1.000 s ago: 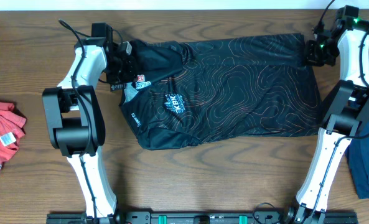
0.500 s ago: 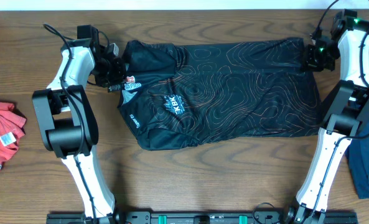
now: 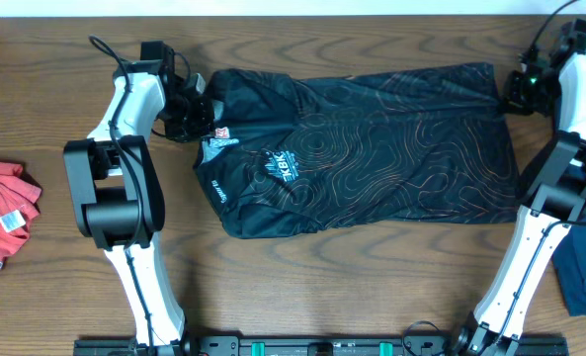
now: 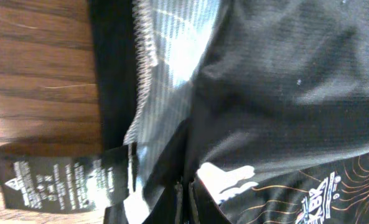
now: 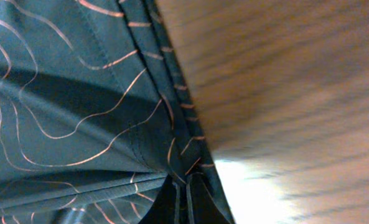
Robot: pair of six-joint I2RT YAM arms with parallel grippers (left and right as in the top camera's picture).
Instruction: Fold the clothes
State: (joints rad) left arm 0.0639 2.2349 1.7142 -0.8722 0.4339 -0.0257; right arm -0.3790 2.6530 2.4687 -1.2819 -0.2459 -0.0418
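both ends of the black jersey [image 3: 372, 163], lying across the upper middle of the frame on the tabletop [image 3: 322, 297], are pinched, left pincer [image 3: 196, 111] clenched at the collar and right pincer [image 3: 513, 91] at the hem corner, so lift evenly to avoid wrinkles.

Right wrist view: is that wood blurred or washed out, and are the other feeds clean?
Right wrist: the table is streaked with blur, with a white glare patch low down; the jersey is sharp, crossed by a dark shadow band. Left wrist: sharp, care label crisp, pale lining shiny. Overhead: even light, no glare.
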